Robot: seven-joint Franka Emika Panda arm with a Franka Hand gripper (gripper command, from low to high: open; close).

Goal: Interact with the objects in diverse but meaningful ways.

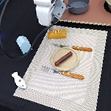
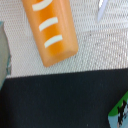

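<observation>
the tool (image 1: pixel 54 27) hangs just over the ridged yellow-orange bread block (image 1: pixel 57 34), which lies on the pale woven placemat (image 1: pixel 94 51) on the dark tabletop (image 1: pixel 6 58). its fingers are hidden, so i cannot tell how far it is open or whether it holds anything. likely step: approaching the bread to grasp it. next calls for lowering squarely across its width. the dark brown sausage (image 1: pixel 65 57) rests on the tan plate (image 1: pixel 57 64) nearby.

On the placemat (image 1: pixel 92 61) a plate (image 1: pixel 57 64) is sitting with the sausage (image 1: pixel 65 56) lying on it; the bread block (image 1: pixel 57 34) is lying behind the plate, the fork (image 1: pixel 64 73) before it, the knife (image 1: pixel 80 48) between the plate and the bread block, the shaker (image 1: pixel 23 44) and bottle figure (image 1: pixel 18 81) off the mat's left
</observation>
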